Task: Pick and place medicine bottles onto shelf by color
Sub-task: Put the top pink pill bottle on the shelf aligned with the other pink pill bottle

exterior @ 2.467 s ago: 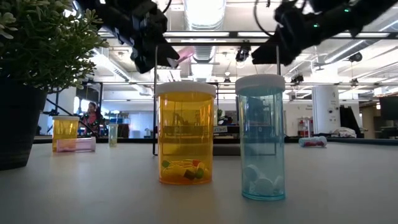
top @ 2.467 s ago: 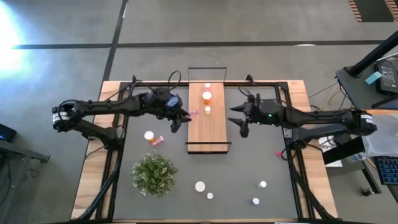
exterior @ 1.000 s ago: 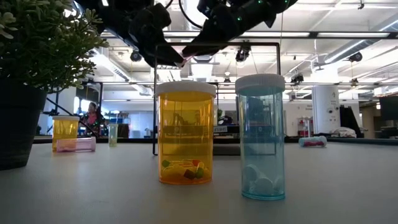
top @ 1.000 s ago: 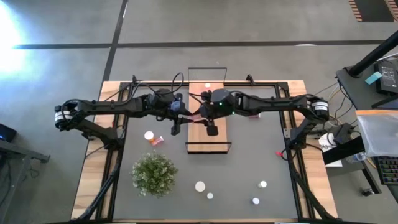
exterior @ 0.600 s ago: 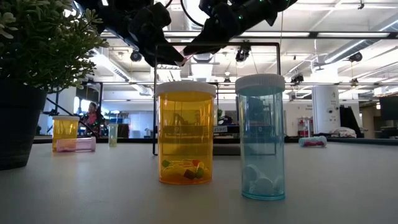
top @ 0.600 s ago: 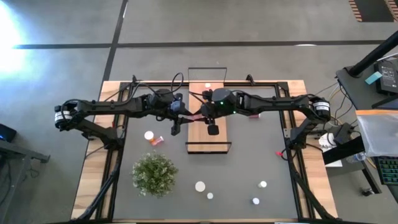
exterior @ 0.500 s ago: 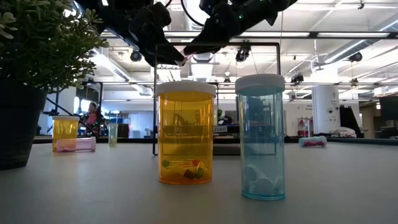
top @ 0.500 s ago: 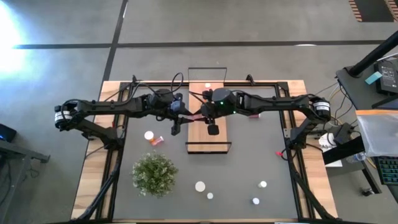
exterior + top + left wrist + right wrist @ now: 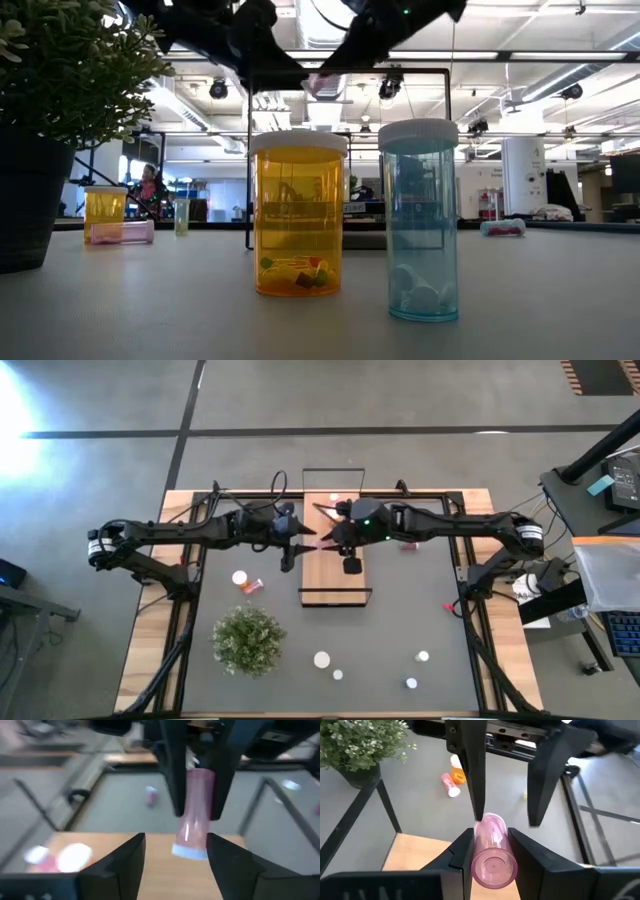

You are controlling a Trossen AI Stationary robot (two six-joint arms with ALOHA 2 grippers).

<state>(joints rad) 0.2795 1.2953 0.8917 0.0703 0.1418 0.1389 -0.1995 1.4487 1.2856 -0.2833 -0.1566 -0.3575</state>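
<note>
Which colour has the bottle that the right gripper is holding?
Pink; the bottle sits between the right gripper's fingers, clearest in the right wrist view.

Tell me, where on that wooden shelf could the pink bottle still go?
The shelf's near half, toward the plant, looks bare. Its far end is crowded: both grippers meet there, the right gripper clamped on the pink bottle, the left gripper open beside it. What stands beneath them is hidden.

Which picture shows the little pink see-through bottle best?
The right wrist view: the pink see-through bottle shows large and clear there, clamped in the right gripper. The left wrist view shows it blurrier, the high view a pink speck, the low view a sliver.
</note>
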